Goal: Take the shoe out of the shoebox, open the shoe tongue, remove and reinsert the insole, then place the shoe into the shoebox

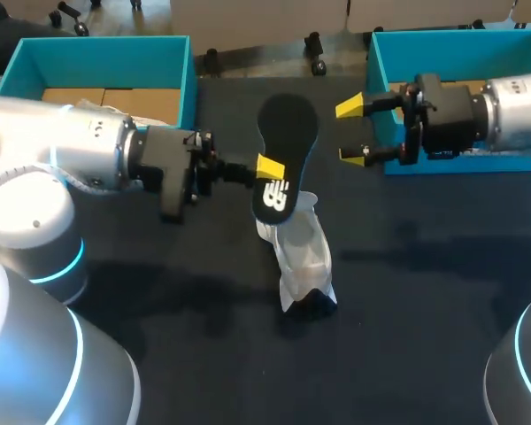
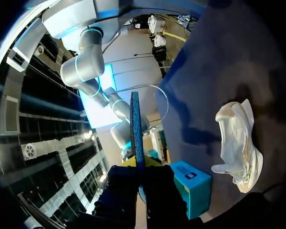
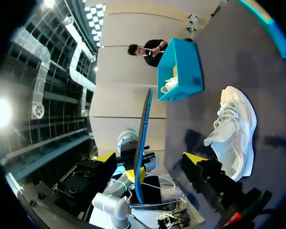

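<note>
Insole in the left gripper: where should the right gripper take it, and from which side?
Probably the wide front end of the insole, which is free; the left gripper pinches it nearer the heel. Come from the right arm's side, one finger on each flat face: the right gripper is open, and its wrist view shows the thin sheet edge-on ahead of it.
</note>
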Available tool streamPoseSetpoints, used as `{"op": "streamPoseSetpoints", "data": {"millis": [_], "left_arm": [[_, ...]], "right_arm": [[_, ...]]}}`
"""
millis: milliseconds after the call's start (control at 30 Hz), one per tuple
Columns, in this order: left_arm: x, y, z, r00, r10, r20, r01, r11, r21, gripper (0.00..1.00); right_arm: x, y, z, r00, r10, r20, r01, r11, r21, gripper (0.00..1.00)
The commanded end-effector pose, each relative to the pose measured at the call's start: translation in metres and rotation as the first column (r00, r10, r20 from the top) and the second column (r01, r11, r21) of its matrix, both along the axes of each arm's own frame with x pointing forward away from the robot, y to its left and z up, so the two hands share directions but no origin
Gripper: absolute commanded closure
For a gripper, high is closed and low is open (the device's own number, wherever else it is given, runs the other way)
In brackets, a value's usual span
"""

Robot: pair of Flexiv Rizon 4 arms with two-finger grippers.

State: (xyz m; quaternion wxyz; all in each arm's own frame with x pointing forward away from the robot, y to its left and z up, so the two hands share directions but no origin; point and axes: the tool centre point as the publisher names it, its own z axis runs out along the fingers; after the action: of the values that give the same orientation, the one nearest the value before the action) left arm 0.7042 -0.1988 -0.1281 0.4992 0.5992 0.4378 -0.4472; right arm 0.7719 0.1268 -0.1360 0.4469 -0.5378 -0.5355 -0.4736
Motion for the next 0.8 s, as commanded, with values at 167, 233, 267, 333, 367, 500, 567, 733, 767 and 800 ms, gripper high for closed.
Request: {"op": "streamPoseSetpoints", "data": {"millis": [167,233,267,333,367,500,567,733,767,800], "left_arm": [[0.000,-0.023,-0.006,0.997,0.071,-0.006,-0.072,0.997,-0.026,1.00],[0.001,-0.026,-0.007,0.997,0.080,-0.010,-0.080,0.996,-0.029,1.00],[0.002,-0.028,-0.008,0.997,0.080,-0.009,-0.080,0.996,-0.028,1.00],[0.003,-0.031,-0.010,0.996,0.085,-0.013,-0.086,0.996,-0.028,1.00],[0.003,-0.032,-0.010,0.996,0.085,-0.013,-0.085,0.996,-0.027,1.00],[0.004,-0.038,-0.012,0.996,0.084,-0.020,-0.085,0.996,-0.025,1.00],[0.006,-0.041,-0.014,0.996,0.084,-0.022,-0.085,0.996,-0.026,1.00],[0.009,-0.046,-0.013,0.997,0.078,-0.014,-0.079,0.996,-0.029,1.00],[0.011,-0.047,-0.012,0.997,0.078,-0.013,-0.078,0.996,-0.029,1.00],[0.012,-0.048,-0.012,0.997,0.078,-0.012,-0.078,0.996,-0.031,1.00]], "right_arm": [[0.008,0.016,-0.003,0.999,0.035,-0.011,-0.035,0.999,0.008,0.41],[0.007,0.017,-0.003,0.999,0.039,-0.013,-0.039,0.999,0.009,0.47],[0.007,0.019,-0.003,0.999,0.041,-0.014,-0.041,0.999,0.010,0.50],[0.006,0.021,-0.004,0.999,0.047,-0.016,-0.047,0.999,0.015,0.52],[0.006,0.022,-0.004,0.999,0.048,-0.017,-0.048,0.999,0.016,0.52],[0.006,0.025,-0.005,0.998,0.054,-0.019,-0.053,0.998,0.023,0.55],[0.005,0.026,-0.004,0.998,0.058,-0.020,-0.057,0.998,0.024,0.55],[0.004,0.027,-0.004,0.997,0.068,-0.024,-0.068,0.997,0.024,0.61],[0.003,0.028,-0.005,0.997,0.069,-0.025,-0.068,0.997,0.024,0.62],[0.003,0.028,-0.005,0.997,0.069,-0.026,-0.069,0.997,0.025,0.63]]}}
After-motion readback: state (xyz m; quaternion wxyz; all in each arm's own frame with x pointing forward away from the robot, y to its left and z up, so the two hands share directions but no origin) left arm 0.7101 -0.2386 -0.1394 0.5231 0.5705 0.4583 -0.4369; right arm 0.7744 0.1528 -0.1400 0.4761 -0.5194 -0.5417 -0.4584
